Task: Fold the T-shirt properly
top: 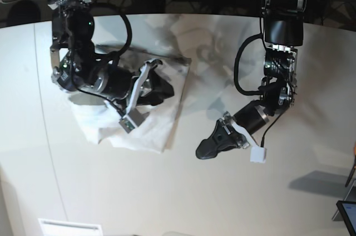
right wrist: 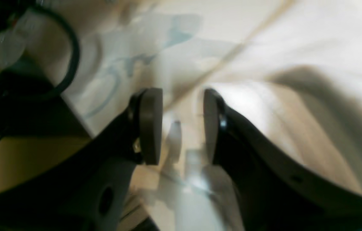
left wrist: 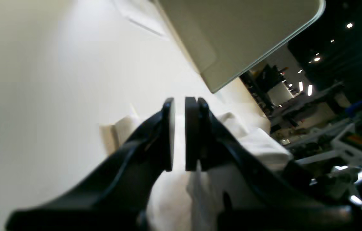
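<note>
Base view: right hand (top: 169, 88) parted over T-shirt (top: 150, 130); left hand (top: 201, 151) closed, empty.

The T-shirt (top: 147, 122) lies on the table (top: 178, 191), directly under the right gripper (top: 167, 88). The left gripper (top: 204, 150) hangs over bare tabletop, well apart from the shirt's nearest edge. A flat sheet (top: 69, 227) lies far from both.

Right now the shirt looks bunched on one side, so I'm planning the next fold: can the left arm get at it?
Probably yes, with a reach: the left gripper hangs beside the shirt, bare table between them and nothing blocking.
</note>
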Action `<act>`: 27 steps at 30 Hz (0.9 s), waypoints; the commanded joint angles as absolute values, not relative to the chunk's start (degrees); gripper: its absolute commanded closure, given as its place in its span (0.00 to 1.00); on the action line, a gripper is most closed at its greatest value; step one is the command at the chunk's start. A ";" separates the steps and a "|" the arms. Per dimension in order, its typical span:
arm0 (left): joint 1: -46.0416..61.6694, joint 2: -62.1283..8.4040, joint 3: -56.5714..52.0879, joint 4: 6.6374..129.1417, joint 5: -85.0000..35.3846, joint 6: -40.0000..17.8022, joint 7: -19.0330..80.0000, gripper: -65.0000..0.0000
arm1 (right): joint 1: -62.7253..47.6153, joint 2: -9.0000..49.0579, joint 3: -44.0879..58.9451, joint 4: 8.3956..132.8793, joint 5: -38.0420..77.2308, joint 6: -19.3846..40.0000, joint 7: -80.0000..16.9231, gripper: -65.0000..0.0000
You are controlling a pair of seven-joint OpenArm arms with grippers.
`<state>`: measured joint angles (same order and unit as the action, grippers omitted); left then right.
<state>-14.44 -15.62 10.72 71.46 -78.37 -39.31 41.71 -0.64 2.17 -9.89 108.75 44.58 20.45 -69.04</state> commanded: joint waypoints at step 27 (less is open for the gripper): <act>-11.21 -22.46 7.34 72.92 -79.34 -40.00 40.57 0.92 | -9.80 17.89 2.86 114.77 57.89 21.14 -33.63 1.00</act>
